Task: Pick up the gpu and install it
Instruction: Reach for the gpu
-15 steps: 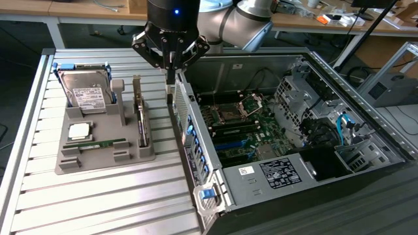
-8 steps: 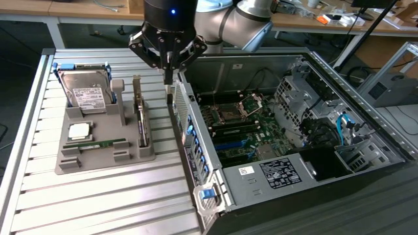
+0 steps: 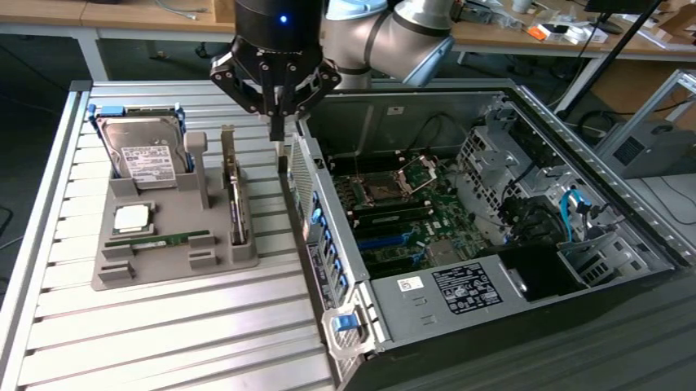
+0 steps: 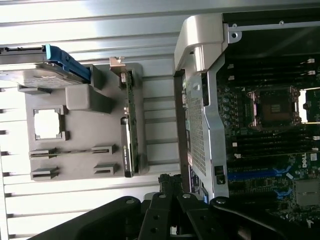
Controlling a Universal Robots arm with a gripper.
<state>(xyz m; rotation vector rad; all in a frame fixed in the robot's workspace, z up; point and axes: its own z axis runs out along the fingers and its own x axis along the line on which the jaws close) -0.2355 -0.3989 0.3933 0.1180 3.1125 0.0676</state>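
On the exterior view's left, a silver hard drive with a white label and a blue frame [image 3: 147,155] stands in a grey plastic holder [image 3: 120,273], which rests on the ribbed metal table [image 3: 163,342]. At the right side of this holder is the gpu [image 3: 234,199], a thin dark card with a silver bracket. It stands on its long edge in a slot, and nothing grips it. Its long axis runs from near to far, about parallel to the left wall of the case.

Just right of the card, the black hand [image 3: 279,148] of the arm hangs above the narrow strip between the holder and the open grey metal computer case [image 3: 381,118]. Its fingers are pressed together and pinch nothing.

So the gpu lies to the left of the hand and lower, close but apart. I cannot tell which point along the card's length the hand is level with. I judge that the pick-up is not yet done.
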